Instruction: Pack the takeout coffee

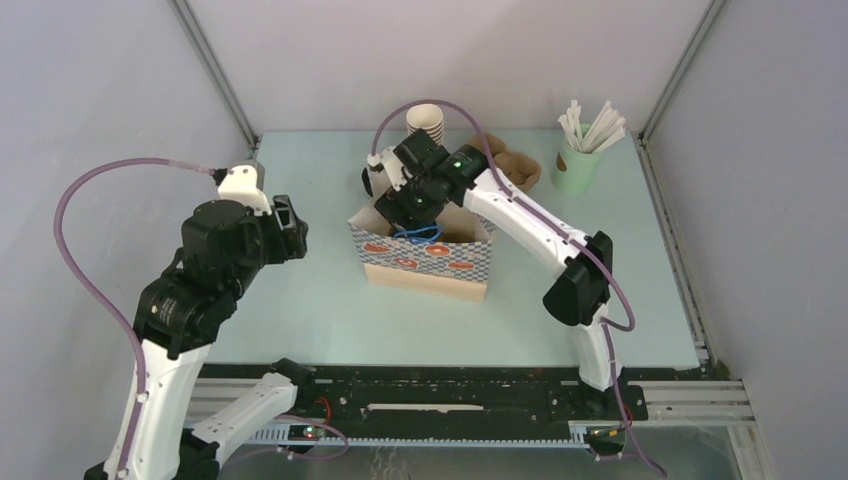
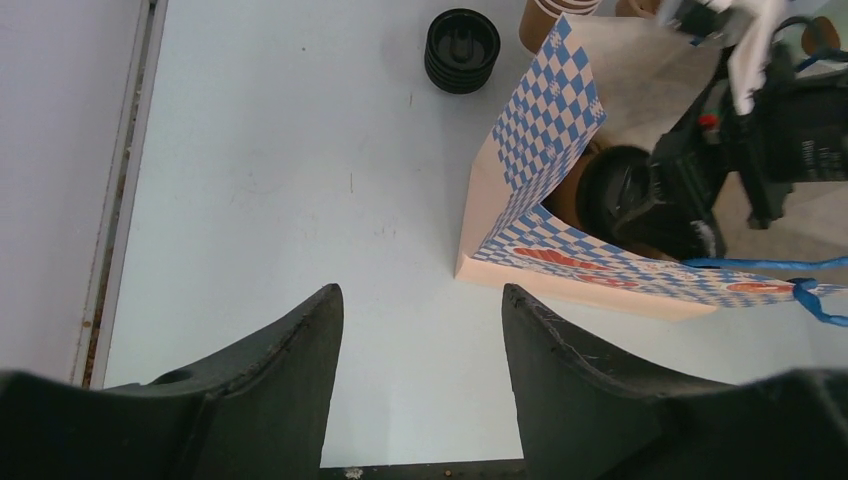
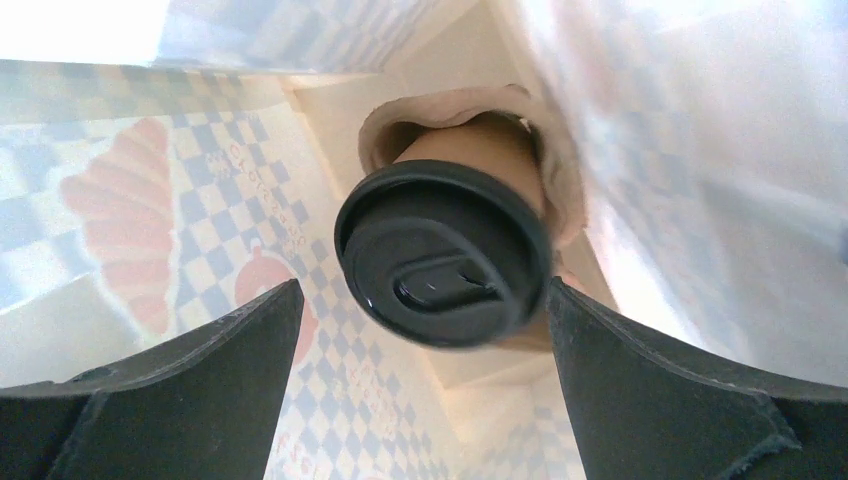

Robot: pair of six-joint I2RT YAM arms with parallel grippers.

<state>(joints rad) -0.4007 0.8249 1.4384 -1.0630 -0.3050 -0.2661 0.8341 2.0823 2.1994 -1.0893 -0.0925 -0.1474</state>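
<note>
The takeout coffee [image 3: 445, 250] is a brown paper cup with a black lid. It stands in a moulded-pulp holder [image 3: 470, 105] inside the blue-checked paper bag [image 1: 425, 255]. Its lid also shows in the left wrist view [image 2: 620, 195], through the bag's open side. My right gripper [image 1: 405, 205] reaches down into the bag mouth. It is open, with its jaws [image 3: 425, 285] either side of the lid and just above it. My left gripper [image 1: 295, 228] is open and empty, left of the bag and above bare table [image 2: 422, 290].
A stack of black lids [image 2: 462, 48] sits behind the bag's left corner. A stack of brown cups [image 1: 425, 122] and pulp trays [image 1: 515, 165] stand at the back. A green cup with white straws [image 1: 578, 165] stands back right. Blue bag handles [image 2: 810, 290] hang over the front.
</note>
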